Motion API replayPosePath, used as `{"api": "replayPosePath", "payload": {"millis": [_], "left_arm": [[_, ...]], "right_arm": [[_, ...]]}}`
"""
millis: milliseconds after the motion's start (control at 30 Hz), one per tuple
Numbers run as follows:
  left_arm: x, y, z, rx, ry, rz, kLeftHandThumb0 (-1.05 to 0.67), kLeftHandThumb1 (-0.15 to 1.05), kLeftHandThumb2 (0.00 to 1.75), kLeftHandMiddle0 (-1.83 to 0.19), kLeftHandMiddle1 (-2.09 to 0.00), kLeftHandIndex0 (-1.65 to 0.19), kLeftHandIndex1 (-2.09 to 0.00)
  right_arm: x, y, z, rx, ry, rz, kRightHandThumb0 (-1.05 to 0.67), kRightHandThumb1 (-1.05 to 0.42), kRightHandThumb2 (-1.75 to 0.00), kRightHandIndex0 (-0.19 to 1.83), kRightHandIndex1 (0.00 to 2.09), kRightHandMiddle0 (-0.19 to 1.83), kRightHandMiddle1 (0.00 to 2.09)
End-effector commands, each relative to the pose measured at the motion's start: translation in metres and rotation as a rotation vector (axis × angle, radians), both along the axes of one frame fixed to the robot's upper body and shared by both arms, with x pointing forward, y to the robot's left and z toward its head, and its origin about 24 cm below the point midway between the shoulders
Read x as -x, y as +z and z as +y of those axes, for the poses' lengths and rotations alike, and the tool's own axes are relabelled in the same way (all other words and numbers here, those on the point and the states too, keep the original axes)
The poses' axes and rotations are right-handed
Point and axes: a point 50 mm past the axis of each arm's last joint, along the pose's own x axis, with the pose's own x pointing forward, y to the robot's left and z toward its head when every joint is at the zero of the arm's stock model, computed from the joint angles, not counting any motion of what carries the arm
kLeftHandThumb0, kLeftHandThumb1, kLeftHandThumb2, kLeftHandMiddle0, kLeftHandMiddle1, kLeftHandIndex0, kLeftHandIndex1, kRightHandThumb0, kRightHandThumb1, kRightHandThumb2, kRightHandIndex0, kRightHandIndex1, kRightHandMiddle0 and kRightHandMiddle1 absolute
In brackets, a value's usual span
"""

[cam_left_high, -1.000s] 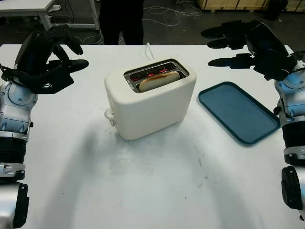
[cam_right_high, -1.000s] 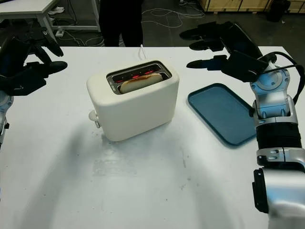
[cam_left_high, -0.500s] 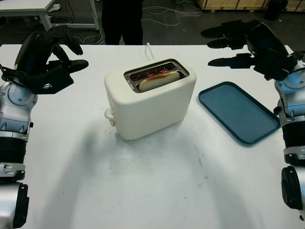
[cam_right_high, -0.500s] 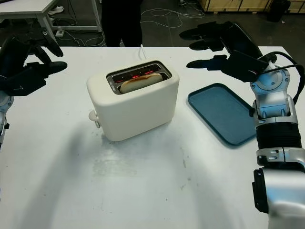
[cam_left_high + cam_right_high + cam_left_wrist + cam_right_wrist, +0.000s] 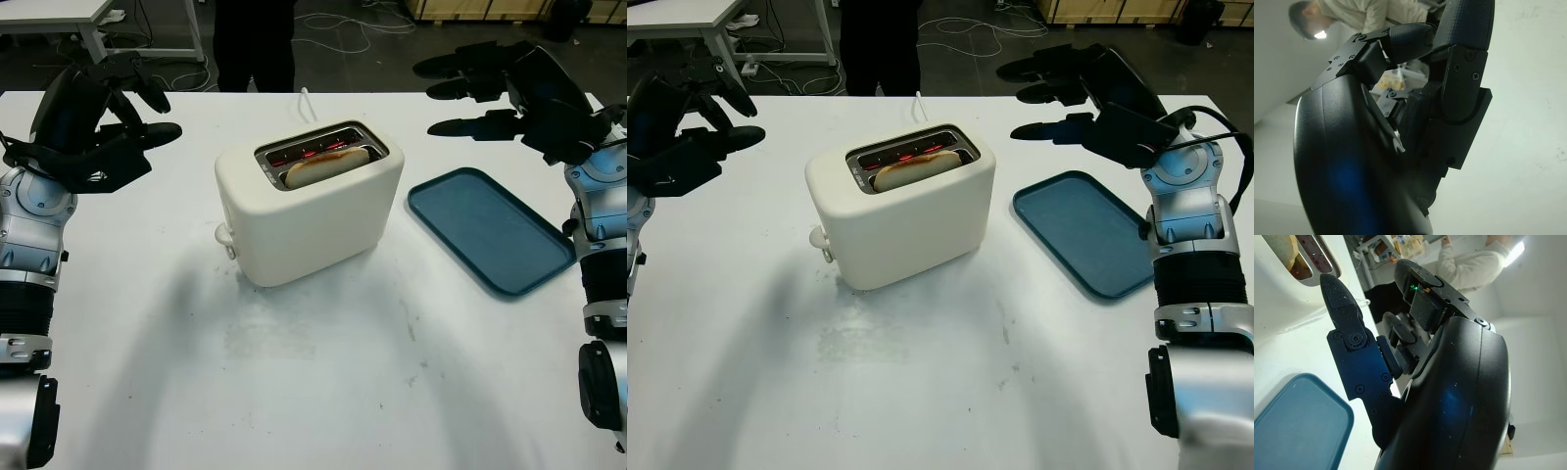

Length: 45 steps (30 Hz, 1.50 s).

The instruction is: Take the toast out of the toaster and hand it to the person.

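The toast (image 5: 326, 166) sits in the toaster (image 5: 309, 211), so the open right hand (image 5: 490, 93) should pinch its top edge gently.

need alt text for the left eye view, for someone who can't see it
A cream two-slot toaster stands mid-table on a white table, a slice of toast sitting in its near slot and the elements glowing red. The robot's black left hand and right hand are raised on either side of it, the left nearly closed and the right open. A teal plastic tray lies to the right; a person in dark clothing stands behind the table.

Toaster (image 5: 309, 211), tray (image 5: 490, 230) on table (image 5: 294, 392)
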Motion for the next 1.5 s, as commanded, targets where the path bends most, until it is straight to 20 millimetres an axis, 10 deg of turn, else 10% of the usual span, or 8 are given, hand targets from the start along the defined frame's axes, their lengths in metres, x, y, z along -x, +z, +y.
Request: {"api": "replayPosePath", "payload": {"millis": [0,1467], "left_arm": [[0.0015,-0.0014,0.0051,0.007,0.013,-0.006,-1.05,0.92,0.20,-0.70,-1.42,-0.58,-1.43],[0.0019,-0.0027,0.0045,0.014,0.013,-0.001,-1.05,0.92,0.18,-0.70,-1.42,-0.59,-1.42]], "right_arm": [[0.0008,-0.0008,0.0004,0.006,-0.008,0.001,-0.54,-0.76,0.00,0.87,0.01,0.81,0.00],[0.0008,-0.0022,0.0015,0.024,-0.018,0.000,-0.57,-0.77,0.00,0.87,0.01,0.79,0.00]]}}
